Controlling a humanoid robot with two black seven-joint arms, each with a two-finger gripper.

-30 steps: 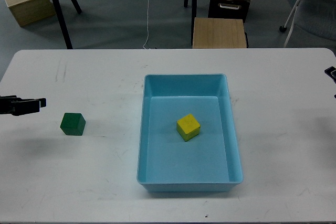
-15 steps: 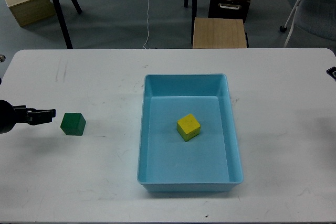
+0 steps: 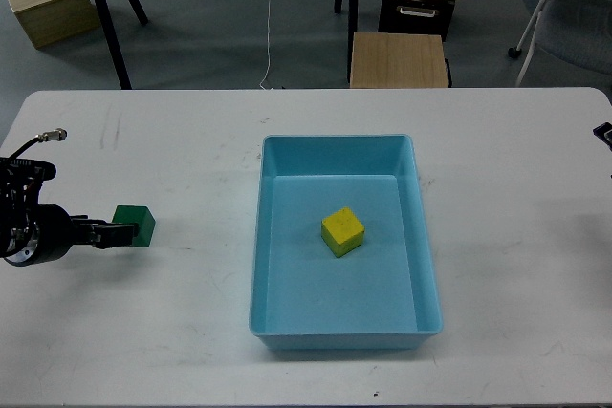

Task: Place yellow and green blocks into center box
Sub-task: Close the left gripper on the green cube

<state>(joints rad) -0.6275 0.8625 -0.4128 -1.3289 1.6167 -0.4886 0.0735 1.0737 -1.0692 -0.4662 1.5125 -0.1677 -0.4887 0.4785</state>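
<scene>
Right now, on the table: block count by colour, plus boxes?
Yellow blocks: 1, the yellow block, inside the blue box
Green blocks: 1, the green block, on the table left of the box, at the left gripper
Boxes: 1
Total: 3

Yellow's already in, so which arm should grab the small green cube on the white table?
Left. The left gripper is right at the small green cube; the right gripper barely shows at the table's far right edge, beyond the blue box.

One block [image 3: 342, 231] inside box [image 3: 337, 147] at table centre, other block [image 3: 138, 225] left of box, tool [image 3: 122, 234] touching it
</scene>
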